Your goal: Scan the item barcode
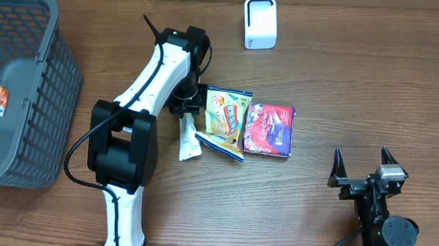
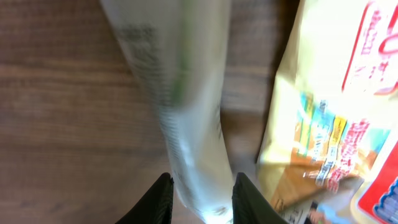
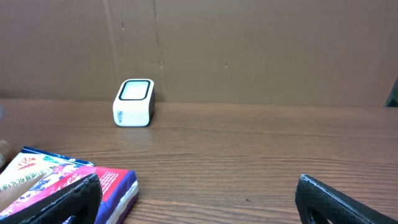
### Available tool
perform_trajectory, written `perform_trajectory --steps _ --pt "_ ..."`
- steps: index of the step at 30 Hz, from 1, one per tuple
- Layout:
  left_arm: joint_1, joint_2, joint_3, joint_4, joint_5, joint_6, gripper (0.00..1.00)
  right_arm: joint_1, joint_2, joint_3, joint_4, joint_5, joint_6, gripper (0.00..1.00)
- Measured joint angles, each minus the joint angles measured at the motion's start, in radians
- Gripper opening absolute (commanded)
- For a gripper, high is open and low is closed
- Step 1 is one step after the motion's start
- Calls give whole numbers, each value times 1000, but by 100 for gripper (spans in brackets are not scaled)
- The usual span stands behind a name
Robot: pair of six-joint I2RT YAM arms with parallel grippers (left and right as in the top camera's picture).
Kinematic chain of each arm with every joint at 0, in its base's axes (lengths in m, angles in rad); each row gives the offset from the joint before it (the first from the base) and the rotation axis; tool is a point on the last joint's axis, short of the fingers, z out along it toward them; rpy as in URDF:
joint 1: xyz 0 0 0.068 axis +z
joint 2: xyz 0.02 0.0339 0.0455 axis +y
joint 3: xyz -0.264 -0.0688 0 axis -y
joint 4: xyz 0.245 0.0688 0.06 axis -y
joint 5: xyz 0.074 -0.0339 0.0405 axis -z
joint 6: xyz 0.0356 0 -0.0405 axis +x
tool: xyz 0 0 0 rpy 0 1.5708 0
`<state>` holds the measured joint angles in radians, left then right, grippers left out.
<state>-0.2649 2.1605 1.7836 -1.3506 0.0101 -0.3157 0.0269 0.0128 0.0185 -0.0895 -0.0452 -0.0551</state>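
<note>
white sachet [image 2: 180, 112], print too blurred to read, between left hand [image 2: 204, 190] fingers, grip unclear; right hand [image 1: 362, 156] spread wide

3 o'clock: bare desk [image 1: 385, 88], wide passage | centre: snack packets [image 1: 269, 130] block low path | 10 o'clock to centre: left arm [image 1: 157, 68] overhangs | 9 o'clock: basket [image 1: 61, 89] walls edge | 12 o'clock: scanner [image 1: 259, 22], gap down to packets

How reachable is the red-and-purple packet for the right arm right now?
Probably yes. The right pincer stands open, with only bare table between it and the red-and-purple packet. The left arm is on the pile's far side, at the white tube, so it should not interfere.
</note>
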Motion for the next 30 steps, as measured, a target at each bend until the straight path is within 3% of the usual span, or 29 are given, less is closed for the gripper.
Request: perform_trajectory --steps 4,7,8,9,10,15,19,25,30 --pt "18 0 107 -118 10 4 26 0 0 0 -1 0 0 100" --pt "47 1 322 -216 13 13 33 0 0 0 1 0 -1 100" --pt "53 1 359 -227 11 19 44 0 0 0 0 0 0 100" --pt "73 0 483 -253 10 33 76 0 0 0 0 0 0 100" --pt "89 0 583 -275 7 40 100 0 0 0 0 0 0 100" --pt "196 -8 1001 -327 -32 84 100 0 0 0 0 0 0 100" --pt "297 -16 1184 -329 -45 114 100 0 0 0 0 0 0 100" --pt "515 -50 1244 -258 -111 127 99 0 0 0 0 0 0 100" --pt "705 -49 1224 -200 -211 18 100 0 0 0 0 0 0 100"
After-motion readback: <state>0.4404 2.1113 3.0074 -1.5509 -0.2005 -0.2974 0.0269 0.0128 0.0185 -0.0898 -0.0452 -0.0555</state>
